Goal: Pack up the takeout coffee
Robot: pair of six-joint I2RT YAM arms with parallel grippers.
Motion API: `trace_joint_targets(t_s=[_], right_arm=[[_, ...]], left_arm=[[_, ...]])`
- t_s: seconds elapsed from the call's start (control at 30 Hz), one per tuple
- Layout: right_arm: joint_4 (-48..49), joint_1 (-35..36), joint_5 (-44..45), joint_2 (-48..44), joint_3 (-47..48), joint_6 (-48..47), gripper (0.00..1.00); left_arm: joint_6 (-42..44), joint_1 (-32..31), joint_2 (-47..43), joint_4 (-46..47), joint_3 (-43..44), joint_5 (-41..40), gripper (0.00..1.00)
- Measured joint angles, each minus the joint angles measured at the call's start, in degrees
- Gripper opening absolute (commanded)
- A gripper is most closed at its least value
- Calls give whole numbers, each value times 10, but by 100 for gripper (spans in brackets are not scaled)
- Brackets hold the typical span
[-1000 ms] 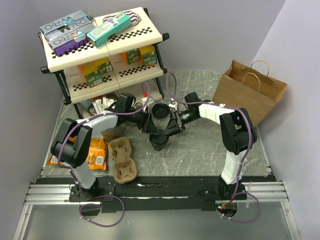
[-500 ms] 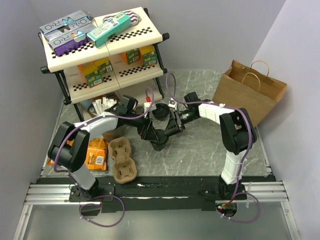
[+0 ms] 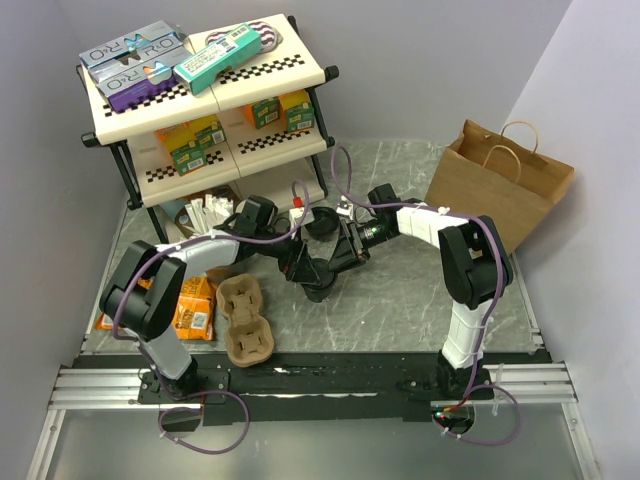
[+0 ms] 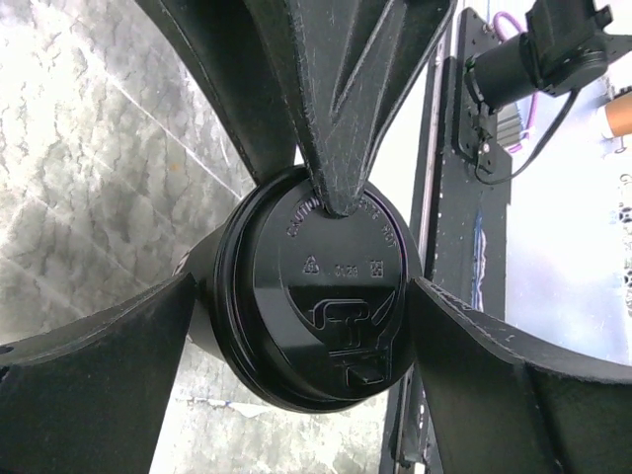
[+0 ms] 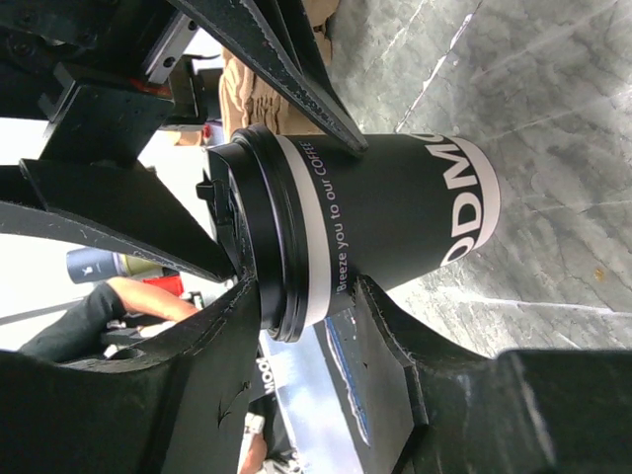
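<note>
Surface: grey marbled tabletop [image 3: 400, 300], pale walls on three sides.
Arm bases: both are bolted to the black rail at the near edge.
Near left: a brown pulp cup carrier [image 3: 245, 318] lies flat, with orange snack packets [image 3: 190, 308] just beside it.
Left arm pose: the upper link leans out to the left, and the forearm runs in toward mid-table with the wrist bent down at the cup.
Left gripper [image 4: 306, 286]: the jaws are spread wide. Its fingers [image 4: 109, 375] straddle the black lid [image 4: 336, 326], one on each side. Whether they touch the rim cannot be told.
Right arm pose: the upper link stands nearly upright over its base, and the forearm reaches left across the table to the cup.
Right gripper [image 5: 346, 212]: the jaws are half closed and pinch the cup. One finger lies on top of the lid, the other against the side of the cup.
Takeout coffee [image 5: 415, 207]: it sits mid-table between the two grippers, upright and lidded. The wall is dark with white lettering. Whether the base rests on the surface or hangs just over it cannot be told.
Far left: a three-tier checkered shelf [image 3: 200, 90] holds boxes on the upper two levels.
Far right: a brown paper bag [image 3: 500, 190] stands open, well apart from the cup.
</note>
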Motion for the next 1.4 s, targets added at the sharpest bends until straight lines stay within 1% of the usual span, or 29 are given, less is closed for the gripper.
trace_joint_targets(t_s=[0.17,0.47,0.67,0.77,0.93,0.97,1.03,1.07,1.17,1.2,1.23,1.27,1.4], right_arm=[[16,-1,-7,0,-10,0,49],[50,-4,-33,12,-23,20,49],[54,-4,-39,16,-24,23,50],[74,-5,-42,7,-35,31,54],[119,-8,-29,-15,-58,37,70],[125,-9,-26,-18,-61,37,75],[131,-11,-23,-18,-62,35,80],[132,-11,-21,-18,-62,32,85],[127,-12,-21,-18,-56,23,90],[125,-13,-21,-18,-52,19,94],[124,-13,-22,-18,-49,17,96],[123,-14,-22,-18,-44,15,100],[121,-20,-29,-19,-35,12,100]], left_arm=[[-26,2,14,53,-15,21,91],[-85,18,73,126,-14,80,89],[-102,24,80,147,-18,93,90],[-97,24,79,133,-12,94,92],[-47,23,79,55,25,87,93],[-36,23,79,38,36,82,93],[-19,23,79,13,49,76,94],[-12,23,79,2,55,72,94],[-8,23,79,-17,61,64,95],[-8,23,79,-21,61,64,95],[-9,23,79,-24,61,64,96],[-11,23,78,-26,61,63,96],[-23,23,71,-27,65,49,97]])
